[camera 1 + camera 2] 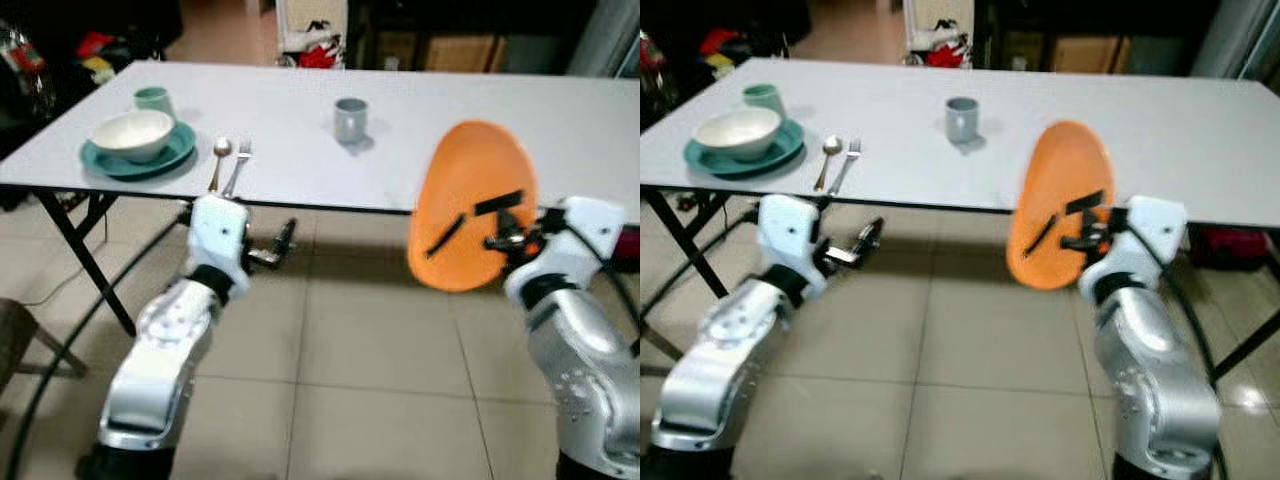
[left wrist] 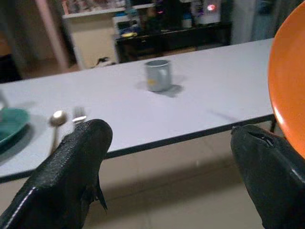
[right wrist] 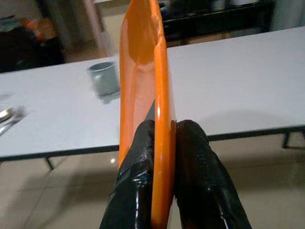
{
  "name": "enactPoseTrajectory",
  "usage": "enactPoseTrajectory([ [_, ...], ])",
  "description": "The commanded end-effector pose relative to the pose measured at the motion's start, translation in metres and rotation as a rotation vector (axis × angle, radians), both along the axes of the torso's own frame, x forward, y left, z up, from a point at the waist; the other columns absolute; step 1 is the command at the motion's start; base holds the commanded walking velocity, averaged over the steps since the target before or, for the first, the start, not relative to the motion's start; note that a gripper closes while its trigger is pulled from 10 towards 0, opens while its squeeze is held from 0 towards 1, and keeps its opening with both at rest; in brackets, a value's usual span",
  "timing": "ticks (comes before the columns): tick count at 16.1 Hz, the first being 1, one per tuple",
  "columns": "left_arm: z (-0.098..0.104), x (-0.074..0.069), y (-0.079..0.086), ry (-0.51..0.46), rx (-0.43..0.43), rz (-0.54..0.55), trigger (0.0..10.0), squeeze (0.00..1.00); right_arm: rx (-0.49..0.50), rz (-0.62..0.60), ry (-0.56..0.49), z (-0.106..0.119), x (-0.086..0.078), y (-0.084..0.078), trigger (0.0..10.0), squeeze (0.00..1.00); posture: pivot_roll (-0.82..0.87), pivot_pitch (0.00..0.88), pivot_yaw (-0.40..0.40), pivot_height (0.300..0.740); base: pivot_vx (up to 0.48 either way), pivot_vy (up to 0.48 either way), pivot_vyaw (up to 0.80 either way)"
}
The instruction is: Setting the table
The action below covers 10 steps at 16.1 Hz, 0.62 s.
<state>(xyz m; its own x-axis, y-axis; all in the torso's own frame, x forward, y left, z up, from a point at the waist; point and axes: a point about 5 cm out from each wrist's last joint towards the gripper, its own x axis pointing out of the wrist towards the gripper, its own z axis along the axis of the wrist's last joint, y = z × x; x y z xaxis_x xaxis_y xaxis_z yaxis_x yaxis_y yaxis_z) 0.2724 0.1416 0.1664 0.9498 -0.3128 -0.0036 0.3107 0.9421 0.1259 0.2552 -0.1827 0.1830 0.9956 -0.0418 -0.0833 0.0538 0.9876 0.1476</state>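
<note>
Currently: right gripper (image 3: pixel 162 143) clenched on upright orange plate (image 1: pixel 470 205); left gripper (image 2: pixel 167 167) released, empty. Risk: plate rim clipping the table (image 1: pixel 560 120) edge, twisting loose.

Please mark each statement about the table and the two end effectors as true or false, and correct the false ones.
1. The right end effector grips the orange plate by its rim, on edge. True.
2. The orange plate already lies flat on the white table. False: it is held up in front of the table edge.
3. The white bowl sits on the teal plate. True.
4. The left end effector holds the spoon. False: its fingers are open and empty; the spoon lies on the table beside the fork.
5. The grey cup stands upright on the table. True.
</note>
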Motion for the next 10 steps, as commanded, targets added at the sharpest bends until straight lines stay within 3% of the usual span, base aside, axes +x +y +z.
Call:
enactPoseTrajectory([
  [1, 0.0009, -0.0010, -0.0006, 0.000, -0.003, -0.002, 10.0, 0.00, 0.009, 0.024, -0.074, 0.0137, 0.0013, 0.0036, 10.0, 0.00, 0.08, 0.000, 0.003, 0.740, 0.277, 0.000, 0.00],
  [10, 0.0068, 0.0021, -0.0099, -0.016, -0.023, -0.021, 10.0, 0.00, 0.009, 0.040, -0.087, 0.0175, 0.0051, 0.0036, 10.0, 0.00, 0.06, 0.000, -0.002, 0.740, 0.280, 0.000, -0.09],
])
